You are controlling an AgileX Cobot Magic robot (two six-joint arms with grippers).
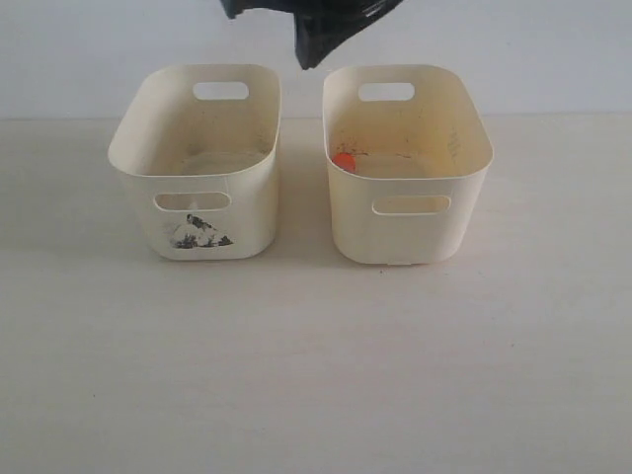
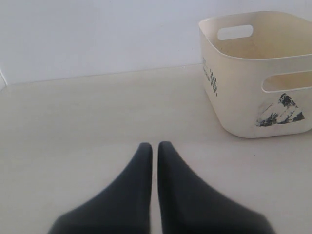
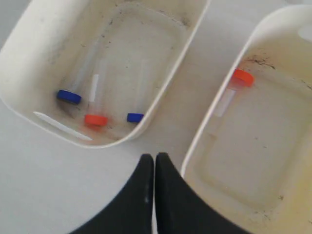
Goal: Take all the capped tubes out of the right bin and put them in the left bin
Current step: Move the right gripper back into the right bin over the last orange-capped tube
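The right bin [image 1: 410, 237] has a plain front and holds one clear tube with an orange cap [image 3: 242, 78], lying against its wall on the side toward the other tub; that cap [image 1: 343, 162] also shows in the exterior view. The left bin [image 1: 247, 212], with the black-grey smudge, holds three tubes at its near end: two with blue caps [image 3: 68, 96] [image 3: 135, 117] and one with an orange cap [image 3: 95, 120]. My right gripper [image 3: 154, 157] hangs shut and empty above the gap between the bins, at the top of the exterior view [image 1: 311, 59]. My left gripper [image 2: 155, 145] is shut and empty over bare table.
The left bin [image 2: 243, 97] stands ahead of the left gripper and off to one side. A pale wall [image 1: 79, 49] rises behind both tubs. The tabletop [image 1: 316, 375] is light wood.
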